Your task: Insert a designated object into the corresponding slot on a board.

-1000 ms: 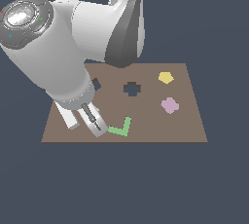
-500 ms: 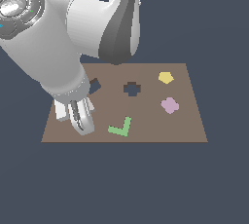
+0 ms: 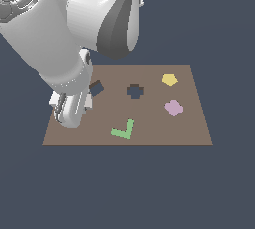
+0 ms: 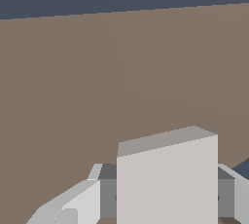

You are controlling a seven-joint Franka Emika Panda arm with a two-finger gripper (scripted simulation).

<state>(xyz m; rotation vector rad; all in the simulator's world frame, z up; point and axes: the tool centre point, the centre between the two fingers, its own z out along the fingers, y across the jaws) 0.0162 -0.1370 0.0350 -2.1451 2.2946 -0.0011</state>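
Claw (image 4: 168,203) fingers (image 4: 73,201) stand on either side of the tile (image 4: 168,179) and appear closed against it, so the tile is judged held; contact on the far side is partly cut off by the frame edge. In the exterior view the claw (image 3: 69,111) hangs over the board (image 3: 149,138) just to the exterior view's left of the slot (image 3: 96,88), and the tile itself is partly hidden behind the arm.

Progress: pick-up looks complete. Remaining: carry the tile over the slot, match its diamond tilt, lower and release. The slot is still dark and unfilled.

Tile appearance: pale grey-beige, flat-faced, with straight edges and a slightly darker top face. It looks thick and blocky up close.

Right of the slot lie the cross cut-out (image 3: 135,91), the green L (image 3: 123,130), the yellow piece (image 3: 170,79) and the pink piece (image 3: 174,107).
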